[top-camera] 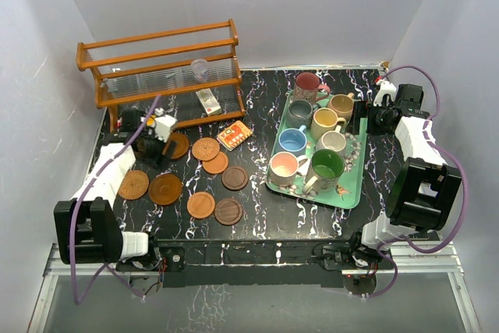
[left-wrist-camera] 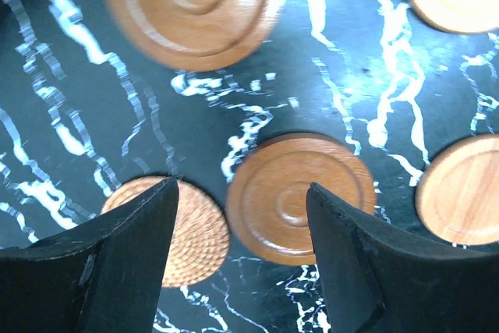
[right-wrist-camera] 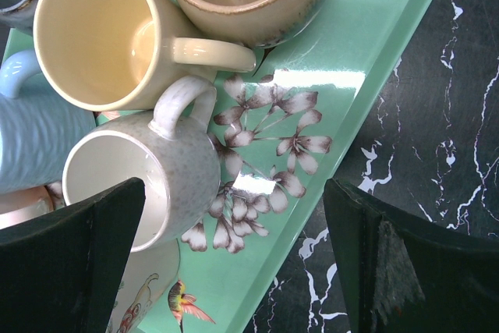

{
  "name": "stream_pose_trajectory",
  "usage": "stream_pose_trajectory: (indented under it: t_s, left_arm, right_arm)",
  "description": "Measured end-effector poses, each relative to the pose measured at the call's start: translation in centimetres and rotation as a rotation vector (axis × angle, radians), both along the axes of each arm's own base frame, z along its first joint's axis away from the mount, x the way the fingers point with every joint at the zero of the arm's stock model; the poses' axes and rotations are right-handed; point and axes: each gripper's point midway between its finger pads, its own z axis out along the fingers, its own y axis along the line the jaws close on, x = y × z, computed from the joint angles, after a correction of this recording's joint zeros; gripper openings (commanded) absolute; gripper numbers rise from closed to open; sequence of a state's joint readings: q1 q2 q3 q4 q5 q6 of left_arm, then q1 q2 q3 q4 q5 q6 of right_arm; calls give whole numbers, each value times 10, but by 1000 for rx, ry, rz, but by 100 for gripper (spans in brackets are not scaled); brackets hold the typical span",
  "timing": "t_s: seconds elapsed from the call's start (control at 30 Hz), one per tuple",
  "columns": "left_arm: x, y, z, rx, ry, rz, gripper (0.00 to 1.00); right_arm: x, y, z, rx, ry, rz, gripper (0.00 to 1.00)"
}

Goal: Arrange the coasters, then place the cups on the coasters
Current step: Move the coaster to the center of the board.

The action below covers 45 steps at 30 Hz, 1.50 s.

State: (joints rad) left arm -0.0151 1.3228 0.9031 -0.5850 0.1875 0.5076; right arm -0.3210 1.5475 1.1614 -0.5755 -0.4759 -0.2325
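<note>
The black, white-veined desk [top-camera: 257, 228] carries everything. A wooden rack [top-camera: 160, 64] fills its far left corner. A mint-green flowered tray [top-camera: 352, 185] lies lengthwise by the right edge.

The left pincer [top-camera: 153, 148] hangs over the left part of the desk, just in front of the rack. Its wrist view shows the left pincer [left-wrist-camera: 242, 193] partly spread, its jaws well apart and gripping nothing. Below the gap lies a ringed wooden coaster [left-wrist-camera: 300, 196], and a woven coaster [left-wrist-camera: 195, 232] peeps from behind one finger. The right pincer [top-camera: 365, 121] hovers at the tray's far right side. In its own view the right pincer [right-wrist-camera: 234, 193] is spread wide with nothing in its grasp, above the tray's painted flowers.

All eight mugs stand on the tray in two rows running from far to near. The row toward the middle of the desk holds the maroon mug [top-camera: 308, 83], grey mug [top-camera: 300, 108], blue mug [top-camera: 292, 140] and pink mug [top-camera: 283, 166]. The row toward the right edge holds the tan mug [top-camera: 341, 104], yellow mug [top-camera: 323, 120], off-white mug [top-camera: 333, 143] and green mug [top-camera: 325, 165].

The eight coasters lie flat and bare on the left half of the desk, none under a mug. One coaster [top-camera: 181, 146] is partly hidden beneath the left pincer. A patterned coaster [top-camera: 206, 148] touches a plain coaster [top-camera: 215, 163], with a dark coaster [top-camera: 235, 178] just beside them. Nearer the left edge the woven coaster [top-camera: 133, 185] sits beside the ringed wooden coaster [top-camera: 165, 189]. A light coaster [top-camera: 200, 204] and a dark grooved coaster [top-camera: 228, 211] lie nearest the front edge.

A small orange card [top-camera: 234, 135] lies between the coasters and the tray. A small clear cup [top-camera: 199, 68] stands on the rack.
</note>
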Motion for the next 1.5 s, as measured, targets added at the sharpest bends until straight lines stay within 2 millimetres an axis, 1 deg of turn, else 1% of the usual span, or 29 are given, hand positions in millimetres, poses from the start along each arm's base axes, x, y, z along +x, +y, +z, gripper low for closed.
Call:
stream_pose_trajectory:
  t_s: [0.07,0.1,0.17,0.27,0.37,0.5,0.6,0.7,0.77,0.97,1.1,1.23,1.33,1.5]
  left_arm:
    - [6,17,10,-17,-33,74,65]
    - [7,27,12,-20,-38,113,65]
    - [3,46,9,-25,-22,182,64]
    - [-6,69,-2,-39,33,272,62]
    - [-13,81,-14,-56,86,323,61]
    - [-17,86,-27,-67,126,346,57]
    - [-17,86,-40,-73,153,346,52]
    - [-18,84,-53,-89,191,344,50]
    - [-16,82,-59,-102,204,341,49]
    - [-11,79,-60,-119,197,342,45]
    - [3,73,-61,-116,177,316,44]
    - [22,59,-61,-112,148,268,42]
    - [34,43,-60,-109,124,217,42]
    - [41,14,-60,-110,106,126,40]
  right_arm:
    - [0,1,-1,3,1,2,98]
    - [0,1,-1,5,3,3,98]
    - [0,1,-2,7,5,4,98]
    - [0,1,-2,8,4,4,98]
    - [0,2,-2,9,4,6,99]
    - [0,2,-1,12,3,8,98]
    - [0,2,-1,13,3,8,98]
    - [0,2,-1,13,3,8,98]
    - [0,2,-1,12,3,9,98]
    - [0,2,-2,12,3,8,98]
    - [0,2,-2,12,3,8,98]
    - [0,2,-2,12,3,8,98]
    - [0,2,-2,12,4,8,98]
    - [0,2,-2,12,4,8,98]
